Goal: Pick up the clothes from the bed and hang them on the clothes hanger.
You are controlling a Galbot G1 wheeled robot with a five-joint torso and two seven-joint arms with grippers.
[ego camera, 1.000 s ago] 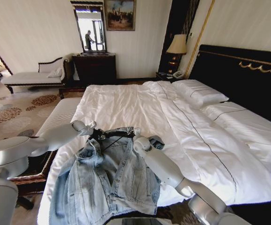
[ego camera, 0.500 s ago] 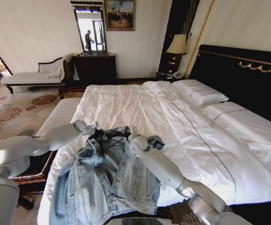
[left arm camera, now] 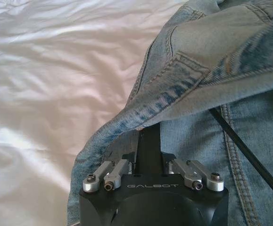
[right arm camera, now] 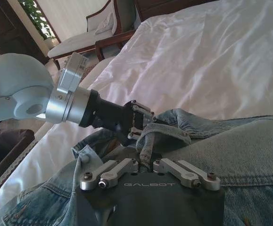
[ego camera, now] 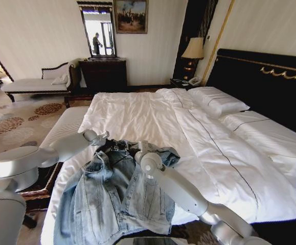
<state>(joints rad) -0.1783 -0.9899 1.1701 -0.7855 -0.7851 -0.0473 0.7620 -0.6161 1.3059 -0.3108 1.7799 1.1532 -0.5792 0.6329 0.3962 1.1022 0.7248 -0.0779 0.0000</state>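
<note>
Here, denim jacket (ego camera: 118, 191) on bed (ego camera: 153, 115), collar folds hiding both grippers' fingertips, grips impossible to tell.

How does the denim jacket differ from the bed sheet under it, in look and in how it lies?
The denim jacket is light blue with visible seams; the bed sheet is plain white. The jacket lies rumpled, bunched at the collar where the left tool and right tool meet it; the sheet lies nearly flat. Both are cloth, one resting on the other.

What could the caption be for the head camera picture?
Both end effectors, left and right, meet at the collar of the denim jacket on the white bed.
</note>
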